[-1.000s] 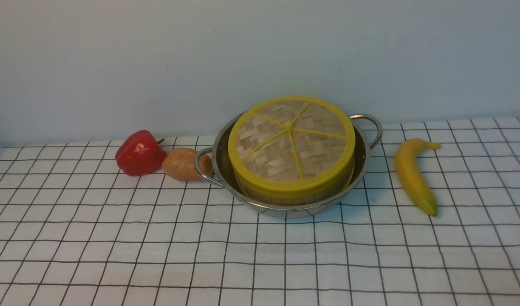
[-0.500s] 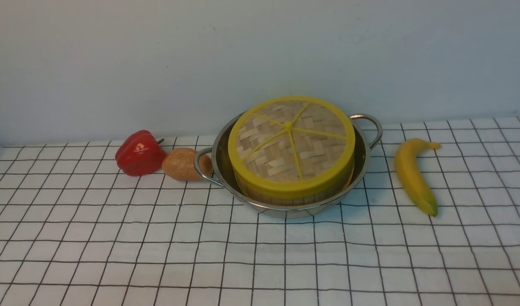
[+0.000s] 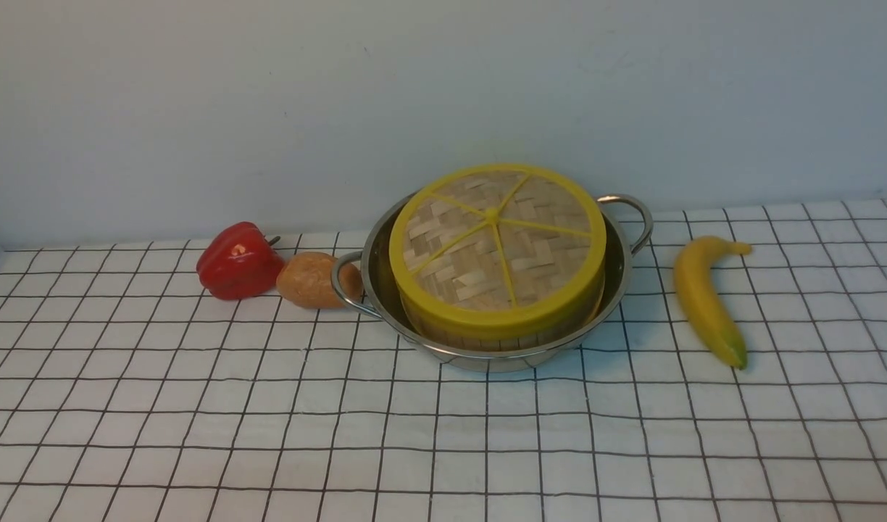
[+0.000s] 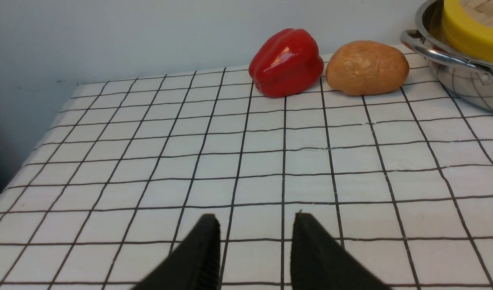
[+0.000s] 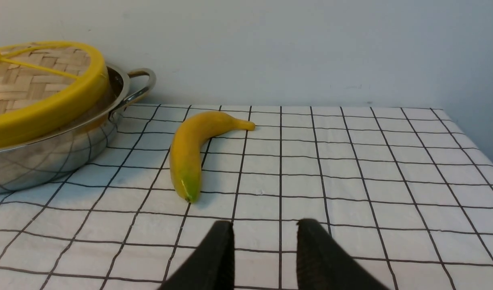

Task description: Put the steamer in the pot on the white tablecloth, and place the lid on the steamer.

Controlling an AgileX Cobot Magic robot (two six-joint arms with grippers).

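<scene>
Here the white tablecloth (image 3: 269, 406) meets a pale blue-grey wall (image 3: 269, 94).

Tablecloth (image 3: 197, 406) (pot (image 3: 617, 279), pepper (image 3: 237, 261), potato (image 3: 309, 279), banana (image 3: 704, 301))

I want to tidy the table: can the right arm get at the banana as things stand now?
Probably yes. The banana lies alone on the white tablecloth, clear of the pot, and the right gripper is open and empty, with only bare cloth between them.

Pot (image 3: 617, 272): polished, mirror-bright steel. Lid (image 3: 496, 243): woven bamboo, matt; smooth yellow rim. Tablecloth (image 3: 443, 435): matt white cloth. Pepper (image 3: 238, 261): glossy.
</scene>
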